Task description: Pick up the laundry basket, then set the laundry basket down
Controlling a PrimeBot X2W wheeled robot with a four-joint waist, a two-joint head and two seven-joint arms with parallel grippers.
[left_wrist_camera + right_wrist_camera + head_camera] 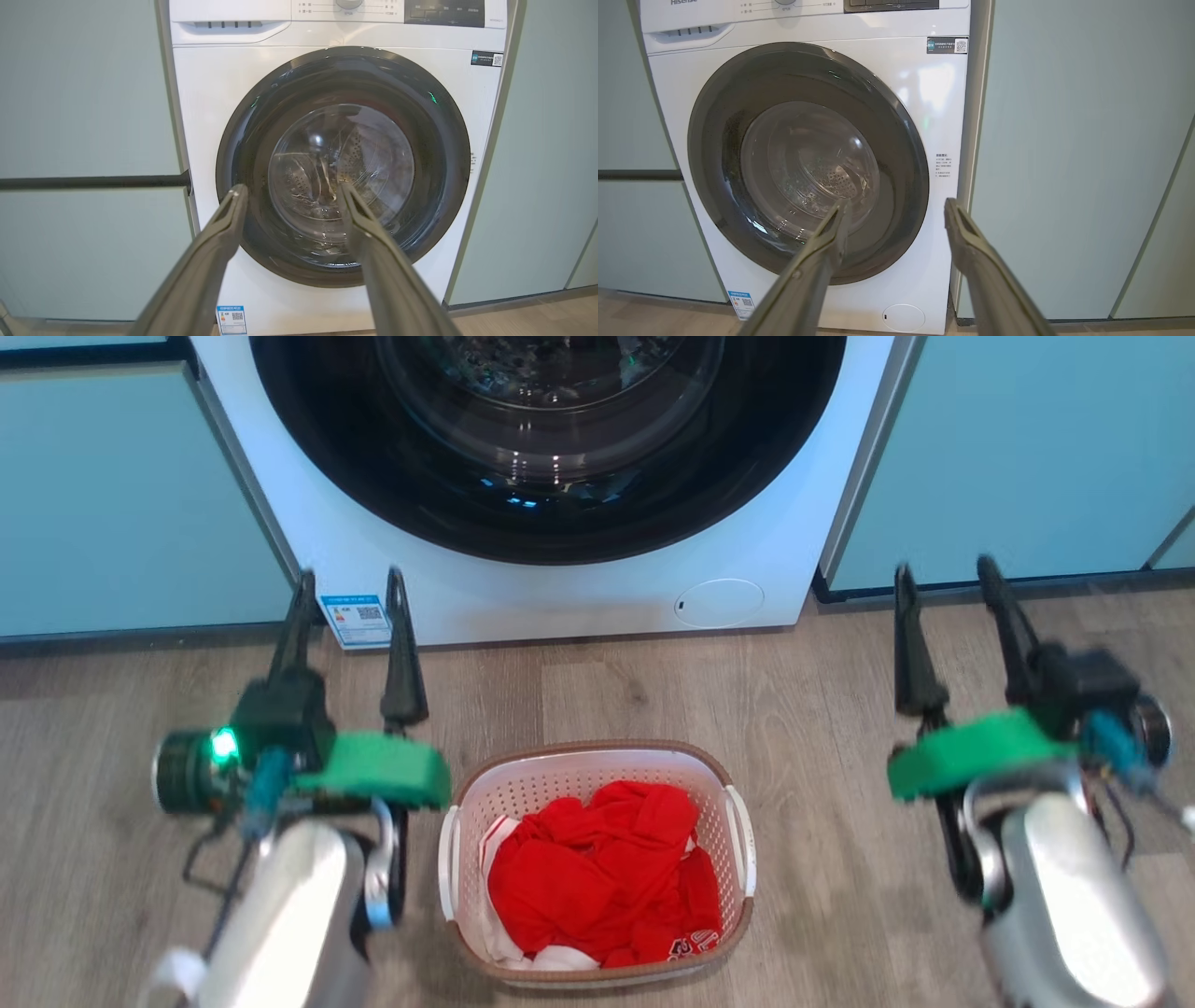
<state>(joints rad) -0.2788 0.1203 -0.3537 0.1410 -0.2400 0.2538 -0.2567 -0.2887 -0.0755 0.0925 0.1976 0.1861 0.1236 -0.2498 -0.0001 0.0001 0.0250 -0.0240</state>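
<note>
The laundry basket (485, 798), white and perforated with a brown rim and white side handles, sits on the wooden floor in the lower middle of the head view, holding red and white clothes (597, 873). My left gripper (350, 583) hovers open to the basket's left, fingers pointing toward the washer. On the basket's right my right gripper (943, 574) is open too, farther off. Neither touches the basket. In the left wrist view my left gripper (292, 189) stands open, as does my right gripper (896, 205) in the right wrist view, nothing between the fingers.
A white front-loading washing machine (766, 541) with a dark round door (343, 165) stands just beyond the basket. Pale teal cabinet panels (121, 495) flank it on both sides. Wood-look floor (822, 896) runs around the basket.
</note>
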